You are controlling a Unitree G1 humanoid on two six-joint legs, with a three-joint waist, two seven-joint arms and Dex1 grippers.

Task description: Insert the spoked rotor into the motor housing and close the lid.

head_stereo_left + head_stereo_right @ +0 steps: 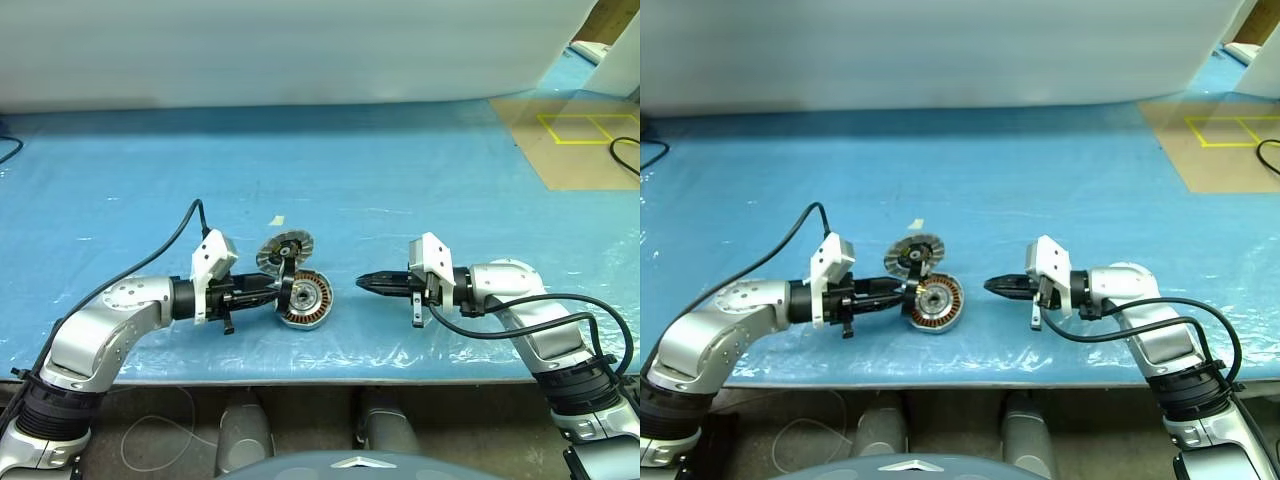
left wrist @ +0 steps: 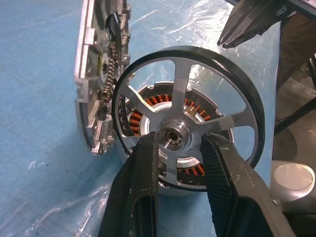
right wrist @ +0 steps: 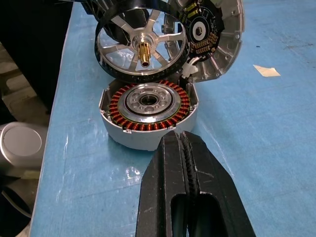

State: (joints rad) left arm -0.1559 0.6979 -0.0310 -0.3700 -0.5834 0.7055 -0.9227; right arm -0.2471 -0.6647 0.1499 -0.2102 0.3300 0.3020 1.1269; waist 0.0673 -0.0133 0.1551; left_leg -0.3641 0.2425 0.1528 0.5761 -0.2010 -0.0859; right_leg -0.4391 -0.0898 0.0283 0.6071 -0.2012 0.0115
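Your left gripper holds the spoked rotor by its hub, the 2 black fingers clamped on either side of the silver centre; the rotor stands nearly on edge, tilted over the motor housing and not seated in it; in the right wrist view its brass-coloured shaft points down toward the housing's central hub, with a gap between them.

The motor housing rests on the blue mat near the front edge of the table, between your 2 arms; its ring of copper windings faces up around the silver hub; the lid stands open behind it, upright on its edge, its inner side with a black circuit board turned toward the rotor; you cannot tell whether lid and housing are joined.

Your right gripper sits well apart from the housing on the right, pointing left at it; its 2 fingers are pressed together and carry nothing.

A small scrap of pale tape lies on the mat just behind the lid; yellow floor markings show at the far right.
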